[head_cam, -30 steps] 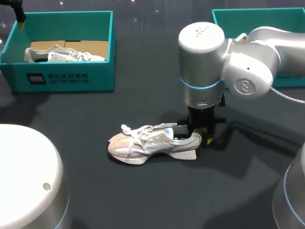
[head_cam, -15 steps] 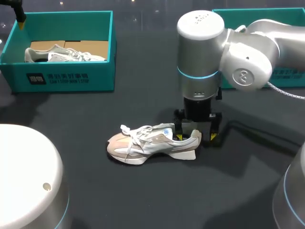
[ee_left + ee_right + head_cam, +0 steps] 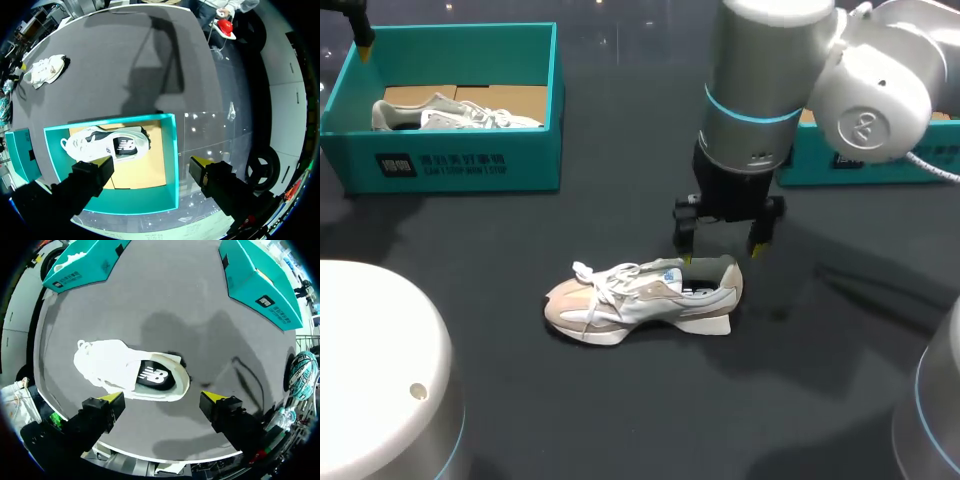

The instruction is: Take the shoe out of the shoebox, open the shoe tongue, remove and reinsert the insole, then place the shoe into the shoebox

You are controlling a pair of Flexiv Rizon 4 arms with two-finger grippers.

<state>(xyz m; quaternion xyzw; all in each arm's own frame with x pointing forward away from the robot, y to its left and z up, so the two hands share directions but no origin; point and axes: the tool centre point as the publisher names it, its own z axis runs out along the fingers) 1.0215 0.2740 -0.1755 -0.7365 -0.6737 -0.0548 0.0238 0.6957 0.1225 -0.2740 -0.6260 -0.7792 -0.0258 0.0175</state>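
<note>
- Right arm's gripper (image 3: 721, 253) (image 3: 162, 398): hangs just above the heel end of the shoe. Jaws released, yellow tips spread wide, nothing between them. No contact with the shoe visible.
- Pale beige-and-grey sneaker with white laces (image 3: 640, 300) (image 3: 132, 375): out of its box, upright on its sole on the dark matte table (image 3: 520, 400), roughly mid-table. Toe points toward my left, heel toward my right.
- Right wrist view: shoe lies straight ahead of the fingers, with a dark insole (image 3: 155, 376) seated inside the opening.
- Tongue position: cannot tell from either view.
- Left arm's gripper (image 3: 151, 162): hangs over one end of the teal cardboard shoebox (image 3: 460, 165) (image 3: 172, 160) at the far left of the table. Jaws released and empty, fingers wide apart.
- Inside that box, a second pale lace-up sneaker (image 3: 455, 112) (image 3: 107, 145) sits upright on a brown cardboard floor.
- Another teal box (image 3: 880, 165) (image 3: 255, 275) sits at the far right, partly hidden behind the right arm. Contents not visible.
- The table sneaker and both boxes are well apart.
</note>
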